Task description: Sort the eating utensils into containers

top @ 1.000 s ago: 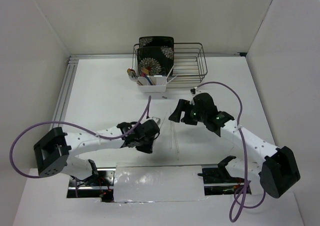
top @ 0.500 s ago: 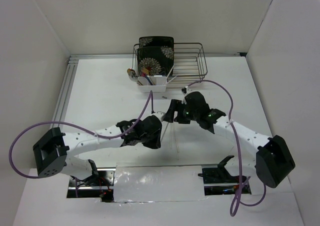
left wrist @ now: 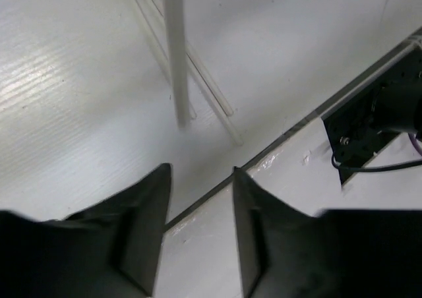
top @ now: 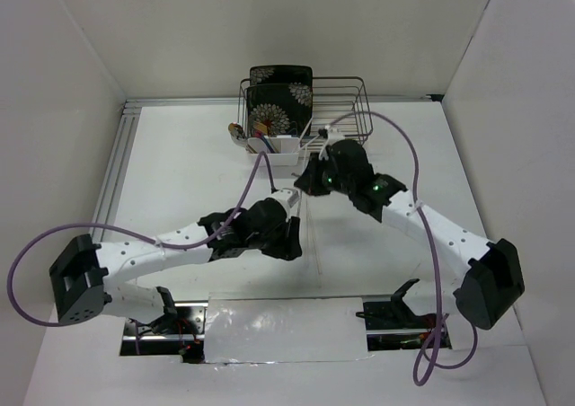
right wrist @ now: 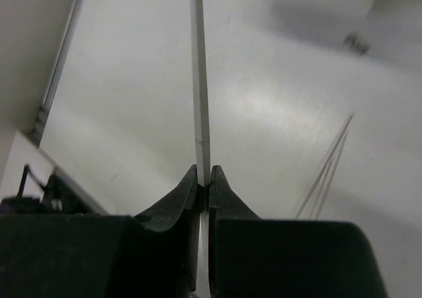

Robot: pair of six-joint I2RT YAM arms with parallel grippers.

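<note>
The right tool [right wrist: 204, 182] is pinched tight on a pale chopstick [right wrist: 200, 80] above the middle of the desk [top: 180, 172]. It is best lowered slowly, tip-first, into the white caddy [top: 274, 157] near the far edge. The left tool [left wrist: 200, 174] stands half-open and empty. From above, both tools are in view, but the caddy's compartments are too small to tell apart.
</note>
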